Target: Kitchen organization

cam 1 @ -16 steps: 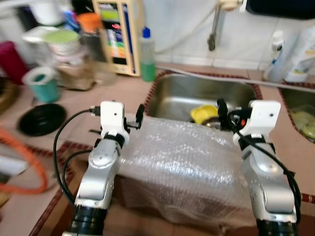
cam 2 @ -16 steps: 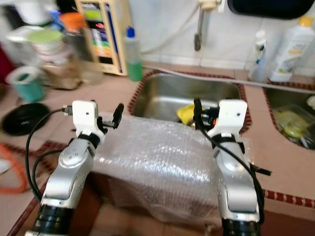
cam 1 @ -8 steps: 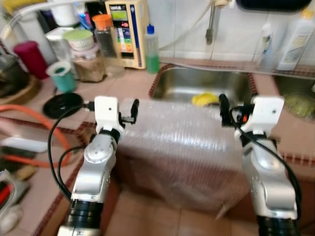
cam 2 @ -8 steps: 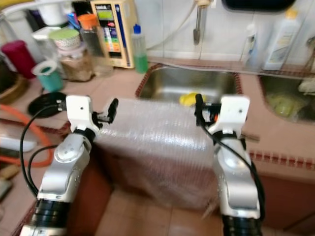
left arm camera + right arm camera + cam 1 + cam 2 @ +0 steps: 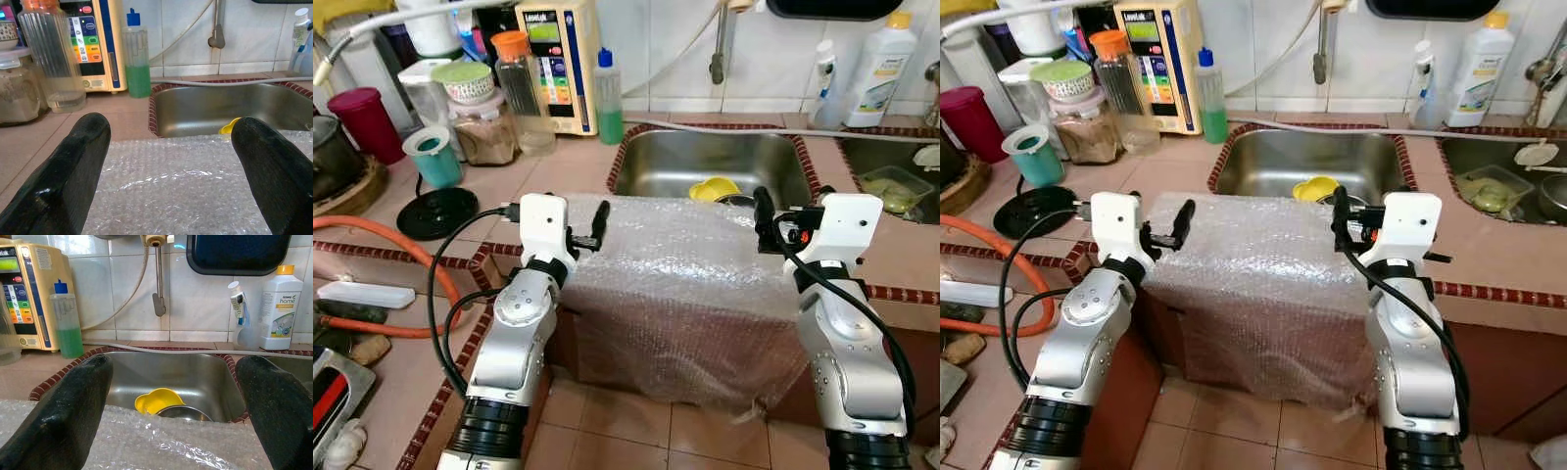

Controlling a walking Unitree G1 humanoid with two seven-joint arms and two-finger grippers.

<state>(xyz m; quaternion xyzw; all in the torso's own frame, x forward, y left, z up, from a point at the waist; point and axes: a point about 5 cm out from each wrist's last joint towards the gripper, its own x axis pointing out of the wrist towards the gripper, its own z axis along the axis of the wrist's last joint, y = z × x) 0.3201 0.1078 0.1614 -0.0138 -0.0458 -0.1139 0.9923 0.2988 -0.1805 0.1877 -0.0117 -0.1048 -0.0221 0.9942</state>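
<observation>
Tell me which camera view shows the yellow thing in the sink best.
The right wrist view: the yellow thing lies in the steel sink against a dark round dish, framed between the open right tool. The eye views show it small beyond the bubble wrap. The left wrist view shows a sliver past the open left tool.

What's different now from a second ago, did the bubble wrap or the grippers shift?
The head camera and both grippers moved: the view pulled back and sharpened, so more counter and floor show. The bubble wrap stays between the left gripper and right gripper, both open, one at each of its sides. The yellow item remains in the sink.
</observation>
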